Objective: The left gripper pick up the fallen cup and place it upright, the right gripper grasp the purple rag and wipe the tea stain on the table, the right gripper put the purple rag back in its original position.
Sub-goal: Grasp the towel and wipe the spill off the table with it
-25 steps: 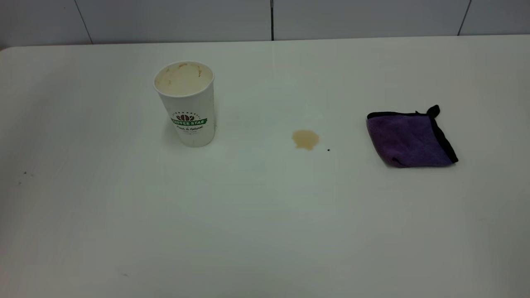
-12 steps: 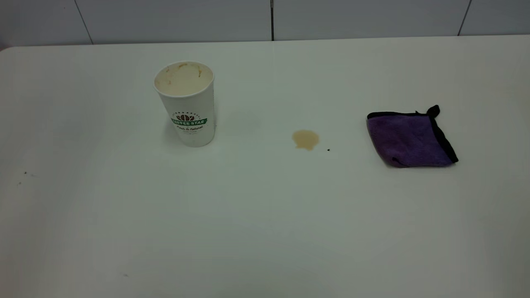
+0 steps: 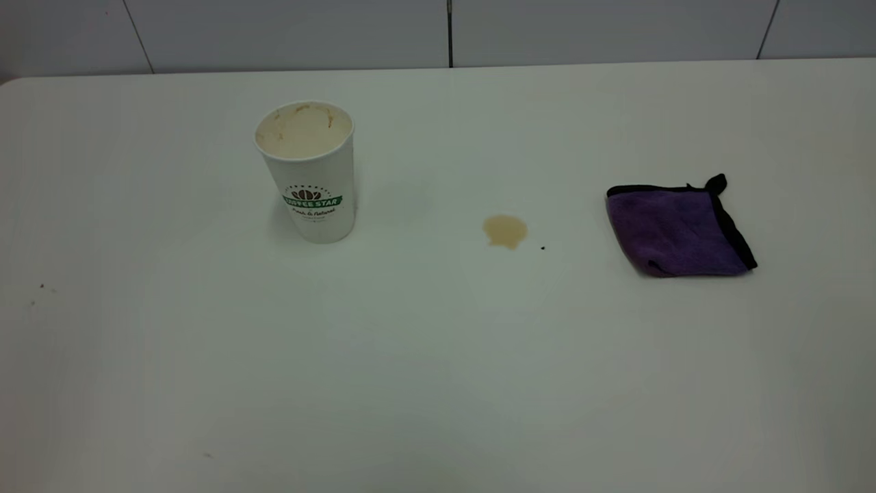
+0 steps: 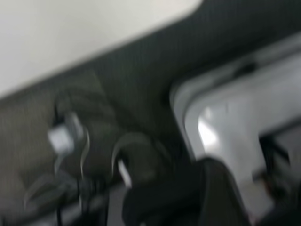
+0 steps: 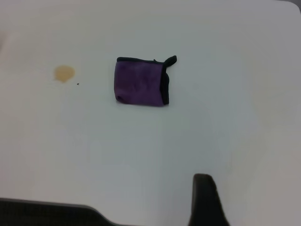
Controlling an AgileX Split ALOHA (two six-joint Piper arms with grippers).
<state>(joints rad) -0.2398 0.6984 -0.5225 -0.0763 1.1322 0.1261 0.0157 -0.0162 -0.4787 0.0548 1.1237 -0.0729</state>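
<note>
A folded purple microfibre rag (image 5: pixel 141 82) lies mid-frame on the white table (image 5: pixel 197 136). The right gripper's dark finger (image 5: pixel 206 200) sits at the lower edge, well apart; the gripper is open.

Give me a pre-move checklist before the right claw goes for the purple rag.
1. Cup upright on the table: ok.
2. Purple rag lying free, folded, nothing on it: ok.
3. Tea stain unwiped, between cup and rag: ok.
4. Path from rag to stain unobstructed: ok.
5. Right claw open: ok; only a dark tip shows in the right wrist view.
6. Left claw clear of the table: ok, out of the exterior view.
</note>
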